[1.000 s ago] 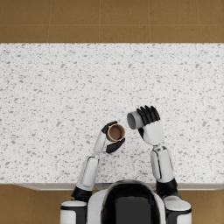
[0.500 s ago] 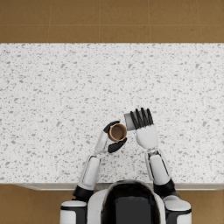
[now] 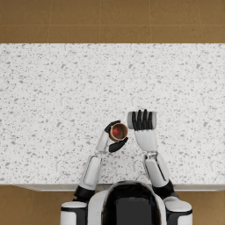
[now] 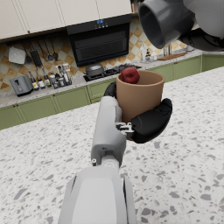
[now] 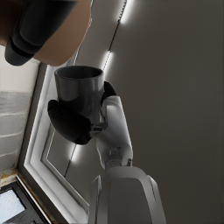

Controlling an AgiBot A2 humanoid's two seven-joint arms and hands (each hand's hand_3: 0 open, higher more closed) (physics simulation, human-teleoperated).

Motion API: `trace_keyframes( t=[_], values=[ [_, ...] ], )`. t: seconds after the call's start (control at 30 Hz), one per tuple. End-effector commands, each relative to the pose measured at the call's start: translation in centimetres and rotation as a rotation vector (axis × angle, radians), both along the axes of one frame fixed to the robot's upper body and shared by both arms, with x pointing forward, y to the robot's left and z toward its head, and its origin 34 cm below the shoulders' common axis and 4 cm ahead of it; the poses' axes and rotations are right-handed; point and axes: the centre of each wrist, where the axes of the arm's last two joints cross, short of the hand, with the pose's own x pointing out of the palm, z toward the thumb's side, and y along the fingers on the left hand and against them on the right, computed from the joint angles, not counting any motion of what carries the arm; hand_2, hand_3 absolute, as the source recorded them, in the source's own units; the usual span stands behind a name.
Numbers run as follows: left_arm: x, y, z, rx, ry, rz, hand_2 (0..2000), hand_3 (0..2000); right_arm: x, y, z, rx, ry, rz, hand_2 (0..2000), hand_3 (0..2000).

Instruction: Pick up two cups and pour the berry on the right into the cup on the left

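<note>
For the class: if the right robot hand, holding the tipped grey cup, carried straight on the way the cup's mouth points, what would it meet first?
Probably the brown cup with the berry, held by the left robot hand; height is unclear.

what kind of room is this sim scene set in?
Looks like a home kitchen. The left wrist view shows a black range hood over a stove with a pot, green base cabinets, and a toaster. Work surface is a speckled terrazzo counter.

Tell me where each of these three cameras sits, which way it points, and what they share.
Head view: on the head, looking steeply down at the speckled counter; both arms show.
Left wrist view: on the left forearm, facing the left hand holding the brown cup with the red berry.
Right wrist view: on the right forearm, facing the right hand holding the tipped grey cup.
Shared: both cups appear in every view.
</note>
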Motion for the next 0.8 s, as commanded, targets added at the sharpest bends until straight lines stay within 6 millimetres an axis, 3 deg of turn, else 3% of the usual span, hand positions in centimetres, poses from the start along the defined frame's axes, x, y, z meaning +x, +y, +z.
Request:
trace_keyframes(
  t=[0.03,0.8],
  values=[
    [0.2,0.0,0.5,-0.009,-0.017,0.005,2000,1280,0.0,-0.1,0.6,0.004,-0.024,-0.021,2000,1280],
    [-0.5,0.4,0.1,-0.004,-0.006,0.004,2000,1280,-0.1,-0.4,-0.6,-0.043,0.011,-0.078,2000,1280]
  ],
)
